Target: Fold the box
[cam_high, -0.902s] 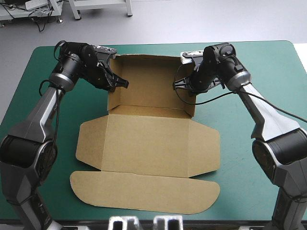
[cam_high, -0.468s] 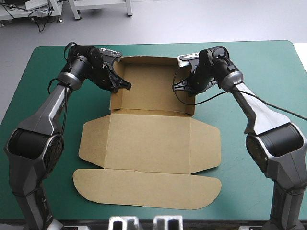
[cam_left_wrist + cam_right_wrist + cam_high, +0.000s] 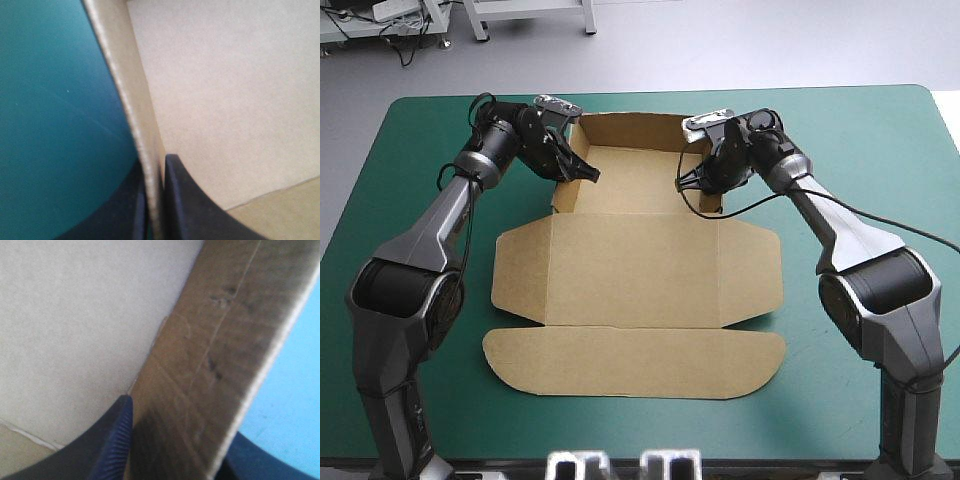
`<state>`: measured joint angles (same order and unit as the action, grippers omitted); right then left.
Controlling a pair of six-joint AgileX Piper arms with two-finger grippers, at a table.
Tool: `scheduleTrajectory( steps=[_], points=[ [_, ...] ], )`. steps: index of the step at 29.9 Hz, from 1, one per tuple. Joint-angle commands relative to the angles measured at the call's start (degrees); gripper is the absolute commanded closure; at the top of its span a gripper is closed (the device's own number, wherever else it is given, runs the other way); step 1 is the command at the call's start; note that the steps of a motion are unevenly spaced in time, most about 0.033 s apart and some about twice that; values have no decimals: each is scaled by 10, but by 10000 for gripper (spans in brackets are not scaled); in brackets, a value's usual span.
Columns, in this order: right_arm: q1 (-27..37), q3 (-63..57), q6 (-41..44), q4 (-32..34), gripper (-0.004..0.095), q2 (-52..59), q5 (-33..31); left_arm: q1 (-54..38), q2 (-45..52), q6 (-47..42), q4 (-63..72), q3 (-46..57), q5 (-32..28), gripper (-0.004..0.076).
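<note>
The box [image 3: 635,270] lies in the middle of the teal-green surface [image 3: 840,130], its far part close to the far edge. Compared with just before, both arms have moved in toward each other, and the two side walls have come in with them. The far part of the box now looks narrower and more like a tray. The whole brown sheet has also slid a little to the right. I think the tray walls are nearly up, and they still need tucking in.

The left gripper [image 3: 590,174] has its black fingers [image 3: 195,200] pinching the left side wall [image 3: 131,100]. The right gripper [image 3: 686,181] is opening to let go of the right side wall [image 3: 215,350], with one finger on each side of the board.

The box points away from the robot. The back wall [image 3: 635,130] is farthest and the rounded flap [image 3: 635,362] is nearest. Its length runs from far to near, straight with the surface edges, and the fold lines run left to right.
</note>
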<state>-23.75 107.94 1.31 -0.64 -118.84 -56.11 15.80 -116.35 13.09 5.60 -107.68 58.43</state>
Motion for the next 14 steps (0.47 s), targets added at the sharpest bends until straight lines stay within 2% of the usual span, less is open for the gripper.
scheduleTrajectory(
  steps=[1,10,12,14],
  points=[
    [-10,18,-13,-30,478,33,96,16,15,60,35,-11,-27,642],
    [-7,24,-13,13,475,35,113,-3,15,78,7,-11,-27,256],
    [-7,24,-13,18,474,35,115,-7,15,78,6,-11,-28,223],
    [-7,24,-13,31,474,35,117,-12,15,78,4,-11,-28,223]
  ],
)
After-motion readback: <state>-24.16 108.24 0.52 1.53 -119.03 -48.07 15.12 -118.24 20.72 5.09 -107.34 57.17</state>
